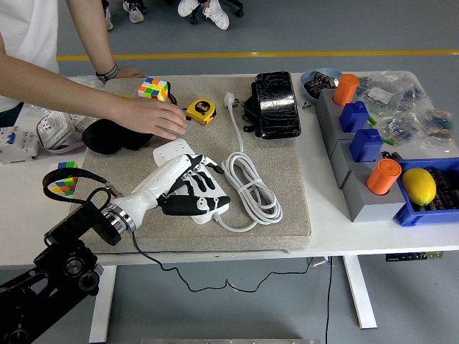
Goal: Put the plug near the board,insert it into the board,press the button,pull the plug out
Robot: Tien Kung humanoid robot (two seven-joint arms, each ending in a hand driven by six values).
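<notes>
The white power strip [172, 153] lies on the grey mat [280, 143], its far end bare. My left hand [195, 192] is moving above the strip's near half, fingers [206, 177] curled down over it. The black shape under the palm is my thumb; the black plug [181, 207] is hidden behind my hand, and I cannot see whether its pins are in a socket. Its thin black cable [143, 251] runs from under my wrist over the table's near edge. A person's hand [154, 118] hovers above the mat, off the strip.
The strip's coiled white cord [251, 188] lies just right of my hand. A yellow tape measure [202, 110], a Rubik's cube [153, 89] and a black case [276, 104] lie farther back. A second cube [63, 178] is at left. Grey blocks and a blue bin [423, 208] stand right.
</notes>
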